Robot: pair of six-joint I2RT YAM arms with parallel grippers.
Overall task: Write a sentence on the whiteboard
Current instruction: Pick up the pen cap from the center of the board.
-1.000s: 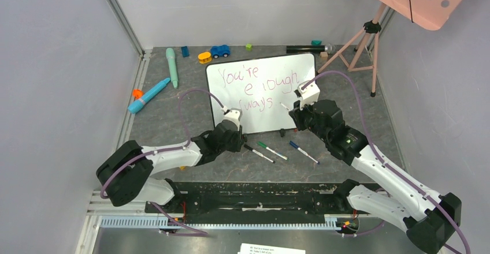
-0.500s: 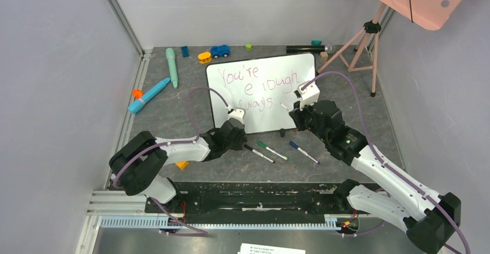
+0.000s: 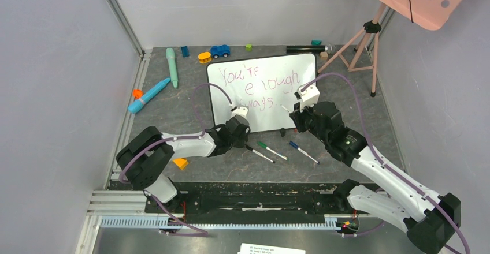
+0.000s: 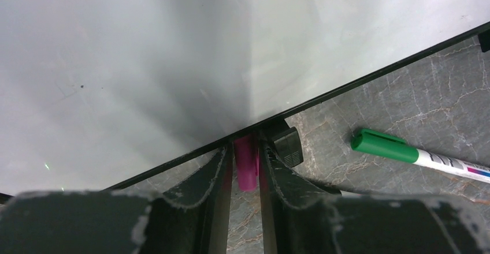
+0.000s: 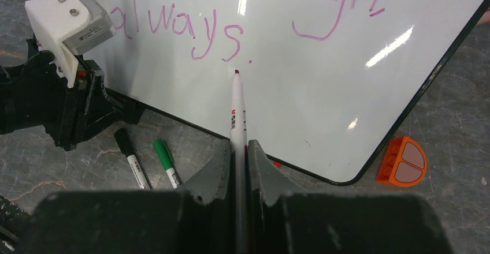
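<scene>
The whiteboard (image 3: pixel 268 118) stands on the table at 12 o'clock from the two arm bases, its black frame square to them. The sentence (image 3: pixel 260 83) fills its upper half in pink-purple letters. From above it reads "You're" on the first line, then "enough" and "always" below, with a cable crossing a few letters. In the right wrist view the last word (image 5: pixel 190 32) is whole and a small full stop sits after it, so the writing looks finished. The right gripper (image 5: pixel 237 150) hangs in front of the board's 5 o'clock part, its jaws pinched narrow around a white-barrelled marker (image 5: pixel 236 109). The marker's dark pink tip points at the board just below the full stop; whether it touches the surface cannot be told. The left gripper (image 4: pixel 245 161) sits at the board's 7 o'clock edge, jaws narrow on a small pink piece (image 4: pixel 246 167) that is probably the marker's cap. It is right against the frame and beside a black foot (image 4: pixel 287 144). Three spare markers lie on the table at 6 o'clock of the board: a black-capped one (image 3: pixel 258 153), a green-capped one (image 3: pixel 271 150) and a blue one (image 3: pixel 303 152). What seems left is only tidying: lifting the tip away, capping the marker and setting it down.
</scene>
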